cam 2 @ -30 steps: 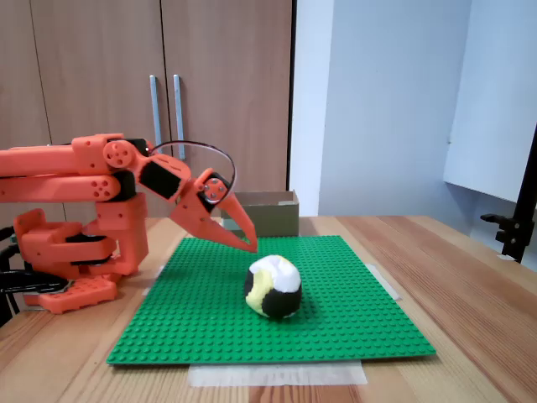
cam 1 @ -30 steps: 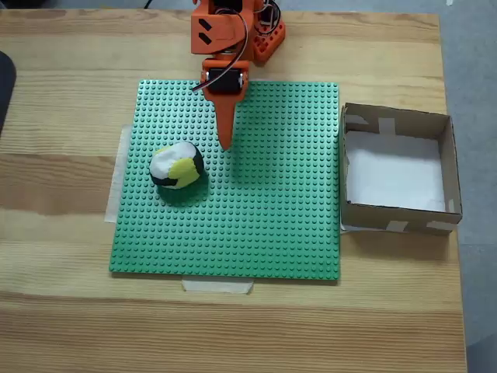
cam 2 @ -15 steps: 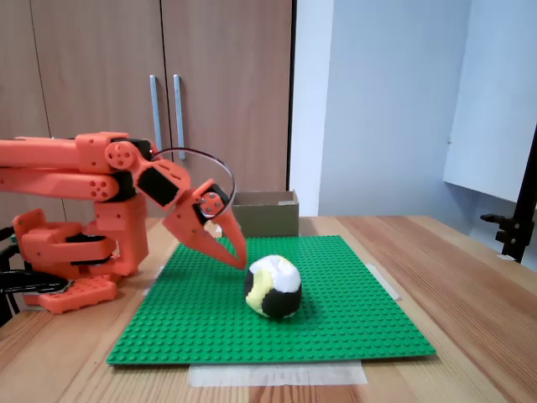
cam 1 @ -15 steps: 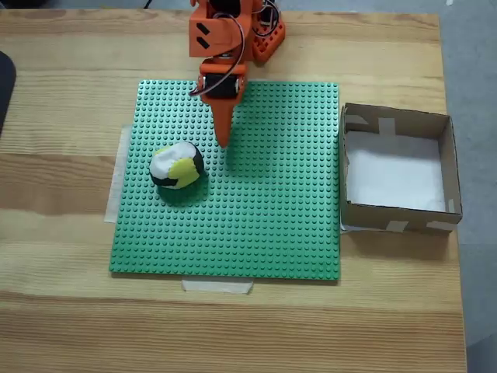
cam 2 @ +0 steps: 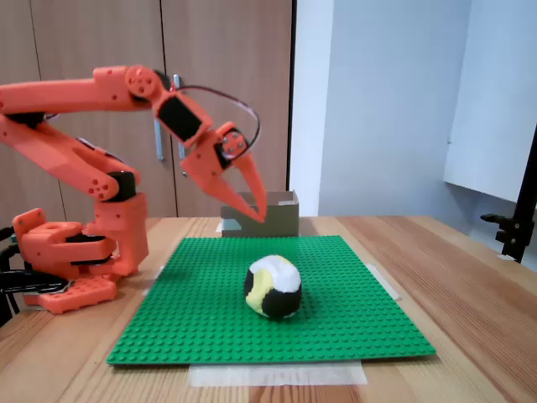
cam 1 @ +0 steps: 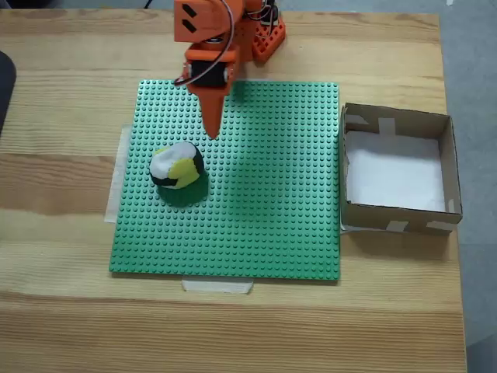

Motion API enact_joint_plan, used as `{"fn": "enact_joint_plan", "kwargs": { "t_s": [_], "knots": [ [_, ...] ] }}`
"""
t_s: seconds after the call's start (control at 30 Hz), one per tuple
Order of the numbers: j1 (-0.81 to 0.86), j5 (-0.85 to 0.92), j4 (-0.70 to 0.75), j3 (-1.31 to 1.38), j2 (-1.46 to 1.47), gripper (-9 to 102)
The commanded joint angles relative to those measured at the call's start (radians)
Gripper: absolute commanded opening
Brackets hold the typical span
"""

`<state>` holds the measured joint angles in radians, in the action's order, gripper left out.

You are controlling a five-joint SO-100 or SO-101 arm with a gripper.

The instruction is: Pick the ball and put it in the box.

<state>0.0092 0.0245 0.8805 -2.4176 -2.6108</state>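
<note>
The ball (cam 1: 177, 165), patched white, yellow and black, rests on the green studded baseplate (cam 1: 264, 217), left of its middle in the top-down fixed view. My orange gripper (cam 1: 211, 134) points down behind it, a little to its right. In the front fixed view the gripper (cam 2: 253, 221) hangs well above the ball (cam 2: 273, 287), not touching it. Its jaws are shut and hold nothing. The brown cardboard box (cam 1: 396, 116) with a white floor sits off the plate's right edge. In the front view the box (cam 2: 281, 220) is at the far end of the table, behind the gripper.
The arm's orange base (cam 2: 75, 252) stands at the table's left in the front view. Pale tape (cam 1: 217, 285) holds the baseplate (cam 2: 336, 311) to the wooden table. A black stand (cam 2: 516, 227) is at the right edge.
The arm has lifted off the baseplate and swung towards the ball's side. The jaws, together a second ago, are still shut. Ball and box have not moved.
</note>
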Motion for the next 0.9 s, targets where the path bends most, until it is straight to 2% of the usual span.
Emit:
{"fn": "enact_joint_plan", "kwargs": {
  "t_s": [0.0, 0.43, 0.87],
  "knots": [
    [0.031, -0.014, 0.049, 0.210, 0.126, -1],
    [0.156, -0.025, 0.239, 0.589, 0.439, -1],
    [0.175, -0.054, 0.419, 0.752, 0.561, -1]
  ]
}}
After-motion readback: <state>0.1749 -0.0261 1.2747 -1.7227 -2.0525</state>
